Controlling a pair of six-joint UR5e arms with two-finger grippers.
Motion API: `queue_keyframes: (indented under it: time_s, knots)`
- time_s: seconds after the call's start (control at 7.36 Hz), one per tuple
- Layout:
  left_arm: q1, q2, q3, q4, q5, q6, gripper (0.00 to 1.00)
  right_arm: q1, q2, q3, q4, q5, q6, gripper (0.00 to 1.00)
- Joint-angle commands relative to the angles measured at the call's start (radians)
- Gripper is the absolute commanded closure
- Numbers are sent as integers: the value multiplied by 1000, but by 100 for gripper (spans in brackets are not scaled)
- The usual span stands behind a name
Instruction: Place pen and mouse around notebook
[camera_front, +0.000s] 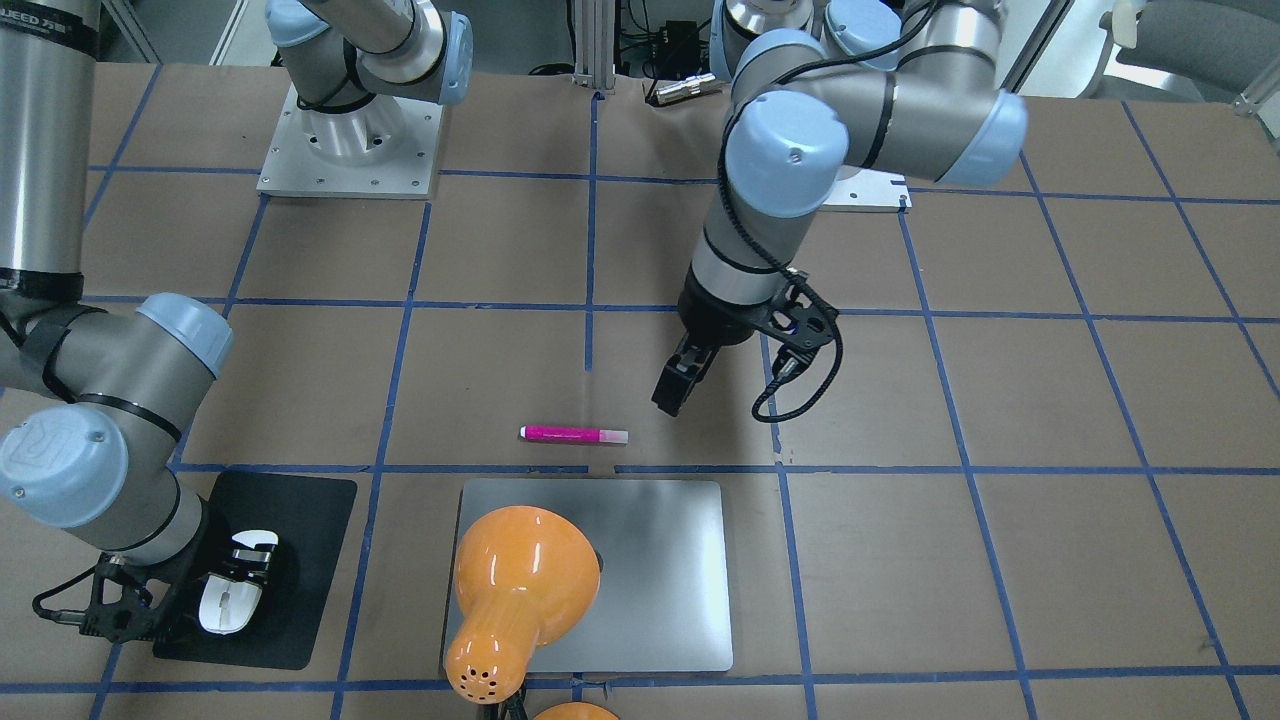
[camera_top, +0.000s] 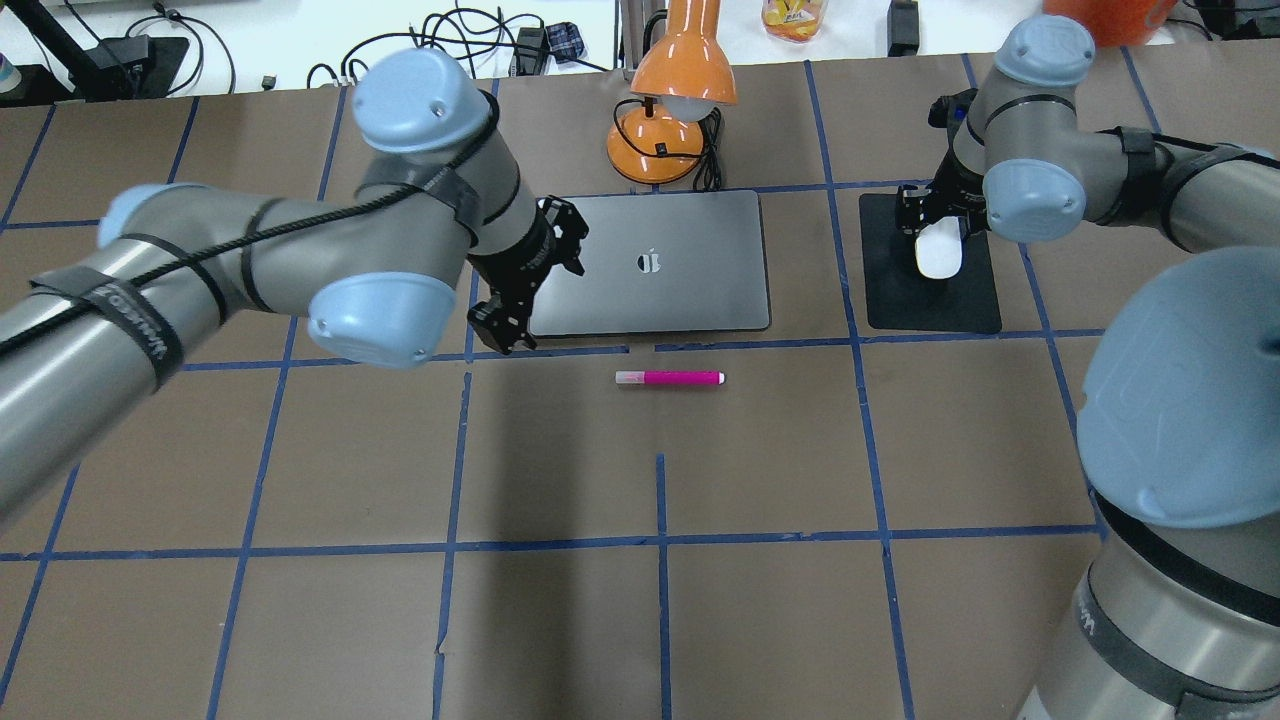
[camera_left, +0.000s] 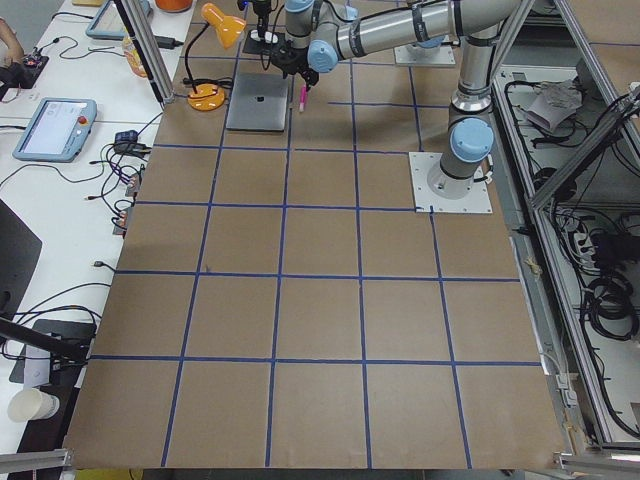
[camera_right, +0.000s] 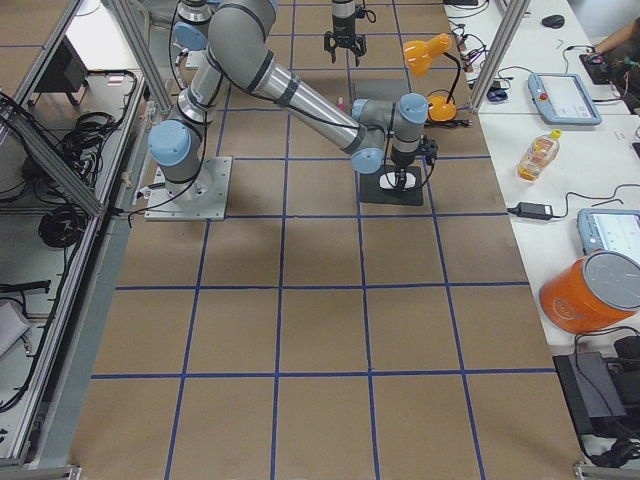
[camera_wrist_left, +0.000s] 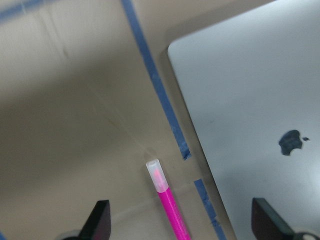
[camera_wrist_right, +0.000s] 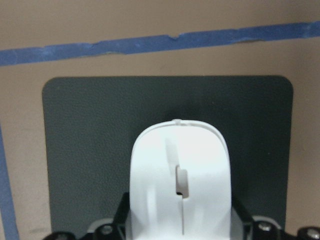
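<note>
Above the brown paper-covered bench (camera_top: 300, 450), the left gripper (camera_front: 677, 395) hangs released by a corner of the silver-grey metal slab notebook (camera_top: 690, 300). The short magenta-pink pen (camera_top: 670, 378) lies just beside its robot-side edge. Farther right, the right gripper (camera_front: 248, 562) grasps the flat white oval mouse (camera_top: 938, 255) on a matte black mat (camera_top: 935, 305).

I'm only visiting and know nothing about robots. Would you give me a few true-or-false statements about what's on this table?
1. The pen lies on top of the notebook. False: it lies on the table beside it, not touching.
2. The mouse sits on a black mat. True.
3. The left gripper holds the pen. False: it is open and empty.
4. An orange lamp stands by the notebook. True.
</note>
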Motion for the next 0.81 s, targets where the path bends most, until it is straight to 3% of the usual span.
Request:
queue_keyframes:
  time_s: [0.0, 0.14, 0.41, 0.68]
  knots:
    - [80, 91, 156, -371, 14, 513, 0, 8, 4, -3, -1, -1, 0, 20]
    - [79, 122, 176, -389, 24, 707, 0, 16, 0, -7, -1, -1, 0, 0]
    - [80, 175, 180, -390, 30, 1092, 0, 30, -67, -2, 19, -4, 1, 0]
    - [94, 211, 166, -377, 43, 1167, 0, 94, -223, 4, 251, -28, 23, 0]
